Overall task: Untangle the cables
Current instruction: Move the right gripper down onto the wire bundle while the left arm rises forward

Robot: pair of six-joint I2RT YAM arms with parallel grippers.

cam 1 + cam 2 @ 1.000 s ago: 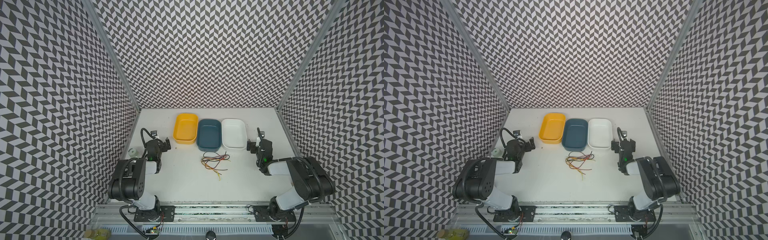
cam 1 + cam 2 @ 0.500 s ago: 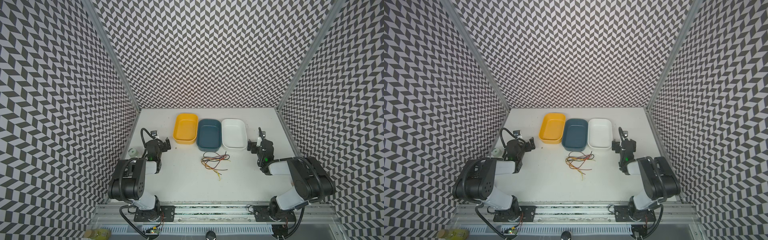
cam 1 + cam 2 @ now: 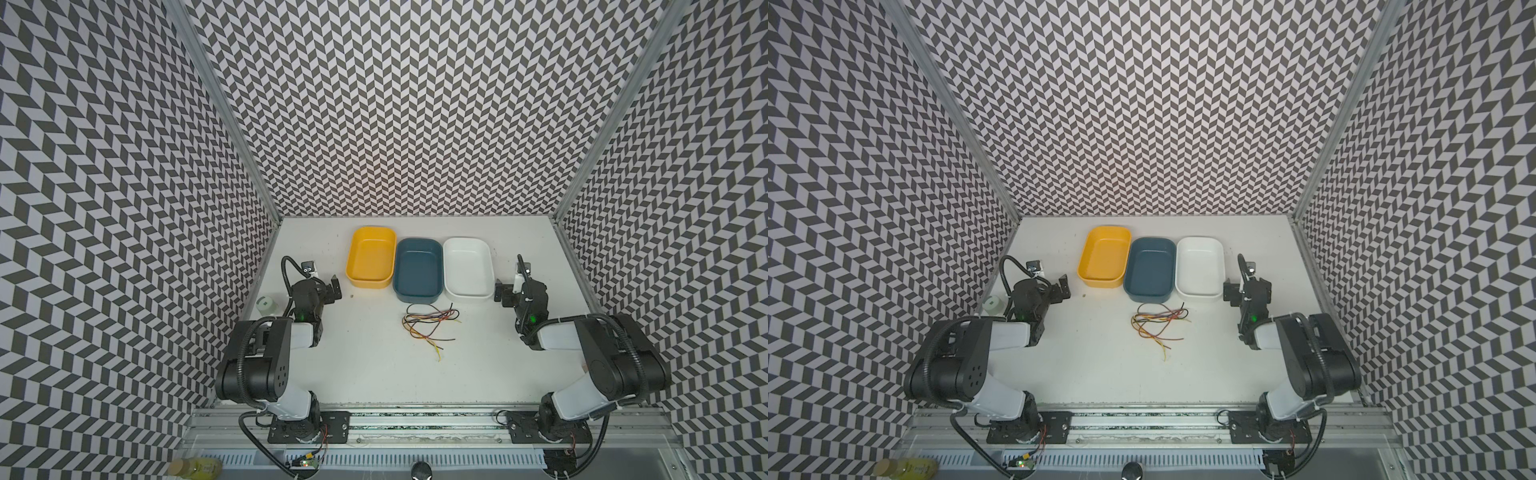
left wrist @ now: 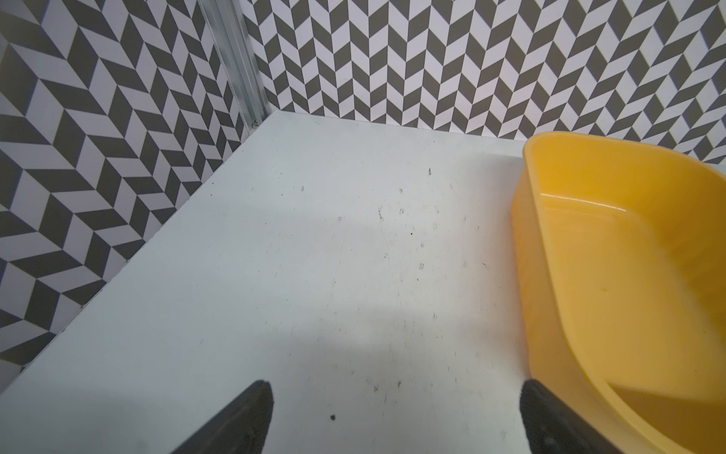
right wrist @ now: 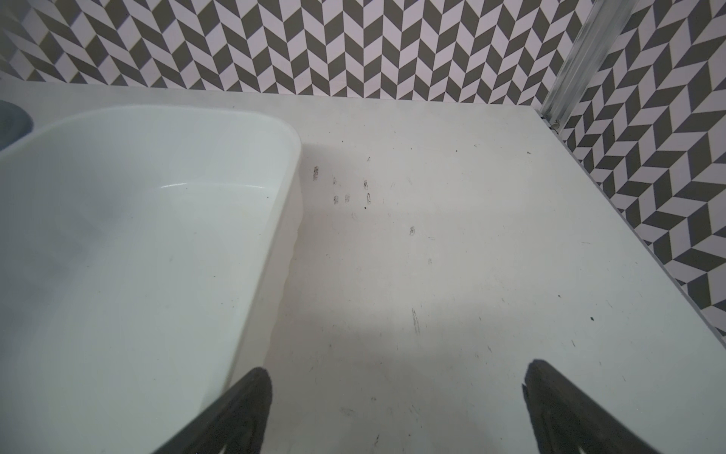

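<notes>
Cables (image 3: 428, 322) are seen tangled just beside the blue tray (image 3: 417, 270); both jaws stand open, empty. One loose end should be pinched first.

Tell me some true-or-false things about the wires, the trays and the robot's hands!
1. The cables lie in one tangled bunch on the table. True.
2. The left hand is holding a wire. False: it is open and empty, beside the yellow tray and well apart from the cables.
3. The blue tray stands between the yellow tray and the white tray. True.
4. Some wires are inside the white tray. False: all three trays are empty.
5. The right hand is squeezed shut. False: it is wide open, next to the white tray.
</notes>
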